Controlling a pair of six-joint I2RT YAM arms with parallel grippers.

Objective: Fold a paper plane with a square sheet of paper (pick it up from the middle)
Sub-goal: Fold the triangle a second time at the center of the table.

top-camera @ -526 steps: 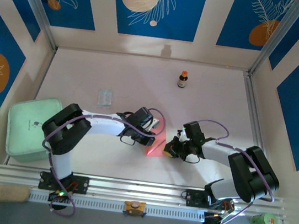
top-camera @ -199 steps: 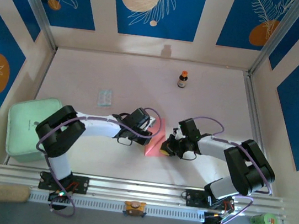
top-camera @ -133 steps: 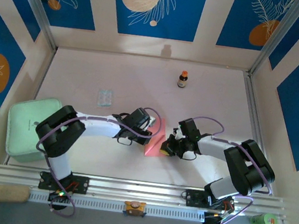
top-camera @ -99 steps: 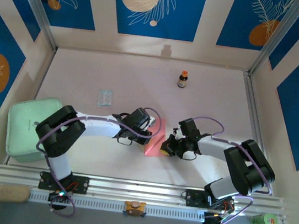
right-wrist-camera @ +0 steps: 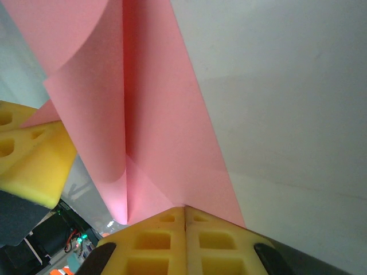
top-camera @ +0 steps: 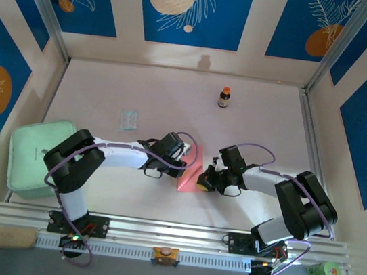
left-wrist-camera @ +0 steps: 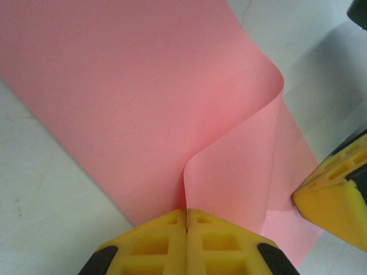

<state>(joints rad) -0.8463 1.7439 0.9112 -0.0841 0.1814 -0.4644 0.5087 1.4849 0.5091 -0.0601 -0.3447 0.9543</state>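
One square sheet of paper (top-camera: 189, 177) | bottle (top-camera: 224, 97), packet (top-camera: 128, 119) beyond (well apart)

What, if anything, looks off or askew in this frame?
Only the square sheet of paper: pinched by the left gripper and the right gripper, it bows up in a loose curl rather than a flat crease.

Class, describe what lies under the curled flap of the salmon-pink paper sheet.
Beneath the flap shows a lower layer of the same thin salmon-pink paper sheet, with pale table around it. Whatever lies directly under that layer is covered.
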